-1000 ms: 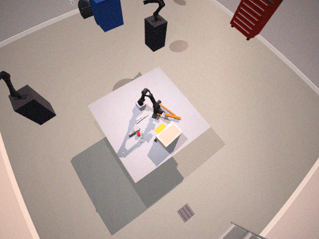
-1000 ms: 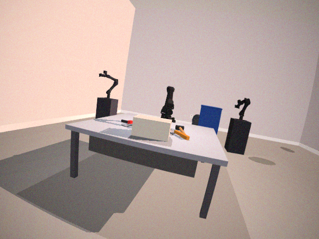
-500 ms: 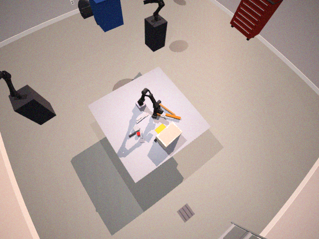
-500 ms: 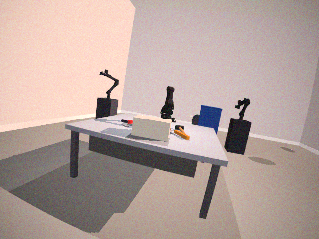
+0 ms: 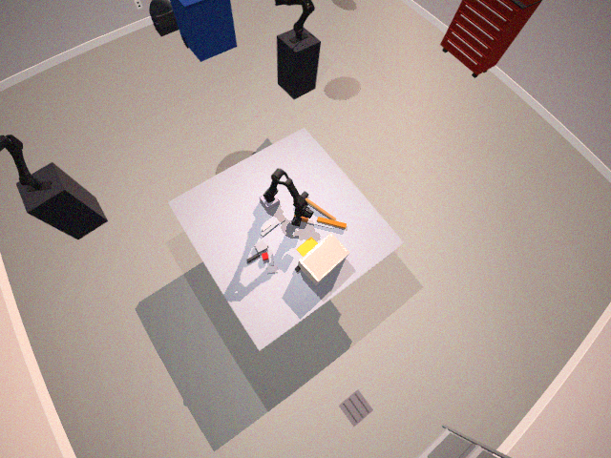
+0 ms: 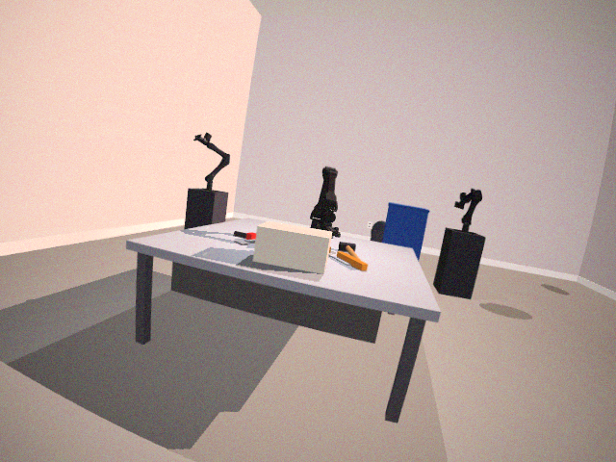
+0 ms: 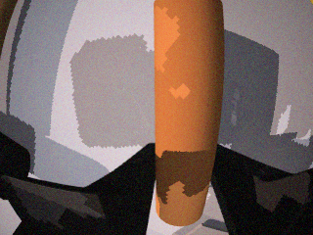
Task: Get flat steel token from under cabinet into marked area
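Observation:
The cream cabinet (image 5: 324,259) (image 6: 292,248) stands on the table (image 5: 345,197) (image 6: 397,293). The yellow marked area (image 5: 306,245) lies at its front, on the arm's side. My gripper (image 7: 185,164) (image 5: 300,219) is shut on an orange rounded handle (image 7: 188,98), one finger on each side of it. The gripper is over the table, short of the yellow area. The far end of the held tool runs out of the wrist view, so its tip is not seen. The steel token is not visible in any view; the vent slots cannot be made out.
A dark-headed hammer (image 5: 321,209) (image 6: 346,245) and an orange bar (image 5: 331,223) (image 6: 352,261) lie beside the gripper. A red block (image 5: 264,256) (image 6: 250,236) joins a black handle (image 5: 253,258) on the other side. A pale long item (image 5: 269,227) lies near the arm base.

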### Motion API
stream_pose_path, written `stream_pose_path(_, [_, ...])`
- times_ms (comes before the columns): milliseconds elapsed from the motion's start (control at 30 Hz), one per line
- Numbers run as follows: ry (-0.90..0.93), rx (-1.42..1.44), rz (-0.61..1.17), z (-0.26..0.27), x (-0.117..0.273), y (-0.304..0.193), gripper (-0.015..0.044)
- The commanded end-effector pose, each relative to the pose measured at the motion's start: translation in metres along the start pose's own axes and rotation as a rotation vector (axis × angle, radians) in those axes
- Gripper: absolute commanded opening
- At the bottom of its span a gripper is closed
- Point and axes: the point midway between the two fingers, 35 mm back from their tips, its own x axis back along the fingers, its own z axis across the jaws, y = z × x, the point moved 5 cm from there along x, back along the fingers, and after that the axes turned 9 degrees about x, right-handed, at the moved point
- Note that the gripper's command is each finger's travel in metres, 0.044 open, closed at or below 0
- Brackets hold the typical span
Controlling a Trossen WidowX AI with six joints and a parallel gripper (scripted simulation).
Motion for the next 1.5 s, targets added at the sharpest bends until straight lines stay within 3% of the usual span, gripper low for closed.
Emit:
stream_pose_path(0, [0.005, 0.015, -0.003, 0.004, 0.0, 0.002, 0.0])
stream_pose_path(1467, [0.006, 0.015, -0.004, 0.015, 0.0, 0.008, 0.0])
